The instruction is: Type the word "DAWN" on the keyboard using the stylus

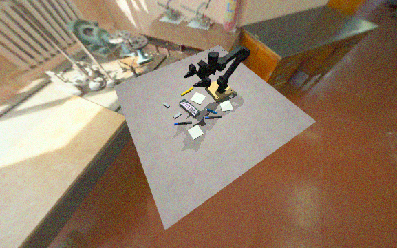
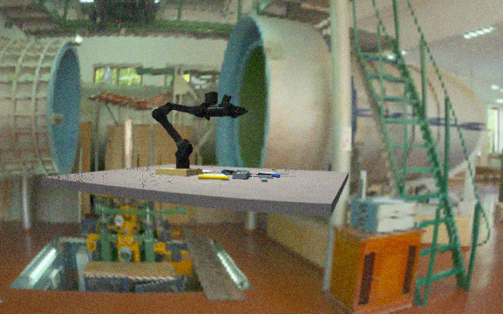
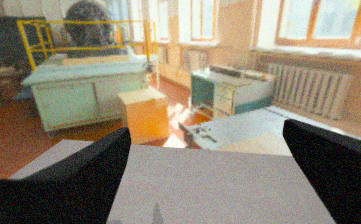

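The small dark keyboard [image 1: 189, 107] with pale keys lies on the grey table [image 1: 219, 165] [image 2: 146, 185] [image 3: 216, 185] in front of the arm. Slim pen-like things lie around it: a black one with a blue end [image 1: 183, 123], another black and blue one [image 1: 213, 117], a short blue one [image 1: 212, 111] and a thick yellow one [image 1: 187, 91] [image 2: 213, 177]. Which of them is the stylus I cannot tell. My gripper [image 1: 190, 80] [image 2: 247, 111] [image 3: 205, 130] is open, with nothing between its widely spread fingers. It points level, high above the table. Key letters are too small to read.
White square notes [image 1: 198, 98] [image 1: 226, 105] [image 1: 195, 132] lie near the keyboard. Two small grey blocks [image 1: 166, 105] [image 1: 177, 116] lie on its far side from the arm's base. The arm stands on a wooden base plate [image 1: 215, 92] [image 2: 168, 172].
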`<state>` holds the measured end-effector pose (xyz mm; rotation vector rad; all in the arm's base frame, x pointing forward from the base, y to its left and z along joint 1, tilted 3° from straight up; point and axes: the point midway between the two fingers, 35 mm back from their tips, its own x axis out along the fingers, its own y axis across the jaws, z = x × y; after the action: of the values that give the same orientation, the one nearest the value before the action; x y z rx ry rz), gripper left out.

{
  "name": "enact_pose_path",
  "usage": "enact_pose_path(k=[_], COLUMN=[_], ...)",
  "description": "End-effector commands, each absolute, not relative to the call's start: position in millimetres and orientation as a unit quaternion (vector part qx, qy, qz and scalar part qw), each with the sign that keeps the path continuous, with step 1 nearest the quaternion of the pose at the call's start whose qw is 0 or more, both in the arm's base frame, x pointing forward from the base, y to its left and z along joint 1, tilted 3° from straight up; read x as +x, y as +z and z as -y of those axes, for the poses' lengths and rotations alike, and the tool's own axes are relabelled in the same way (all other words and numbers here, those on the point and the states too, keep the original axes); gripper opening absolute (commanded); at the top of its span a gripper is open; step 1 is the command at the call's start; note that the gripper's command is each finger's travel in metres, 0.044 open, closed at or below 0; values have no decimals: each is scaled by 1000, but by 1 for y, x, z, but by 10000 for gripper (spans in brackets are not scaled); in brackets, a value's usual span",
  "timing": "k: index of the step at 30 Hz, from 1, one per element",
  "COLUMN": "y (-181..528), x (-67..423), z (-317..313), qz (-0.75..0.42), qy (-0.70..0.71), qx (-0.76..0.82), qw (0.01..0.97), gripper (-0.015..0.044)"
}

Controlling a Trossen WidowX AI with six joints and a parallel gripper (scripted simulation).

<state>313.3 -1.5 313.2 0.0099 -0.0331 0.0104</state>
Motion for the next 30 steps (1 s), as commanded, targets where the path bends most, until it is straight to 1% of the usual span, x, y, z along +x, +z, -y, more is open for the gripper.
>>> enact_pose_path(k=[1,3,9,13,17,21,23,30], y=[311,294,210,155,104,62,51,49], x=[315,327,363,368,359,341,333,332], z=[1,0,-6,-10,-14,-18,-19,-20], qz=[10,-40,-264,-407,-541,-662,-699,-703], qy=[5,8,21,31,42,53,56,57], qx=[5,3,-4,-9,-13,-16,-17,-17], qw=[1000,999,964,913,840,747,713,708], gripper=[414,361,204,99,0,0,0,0])
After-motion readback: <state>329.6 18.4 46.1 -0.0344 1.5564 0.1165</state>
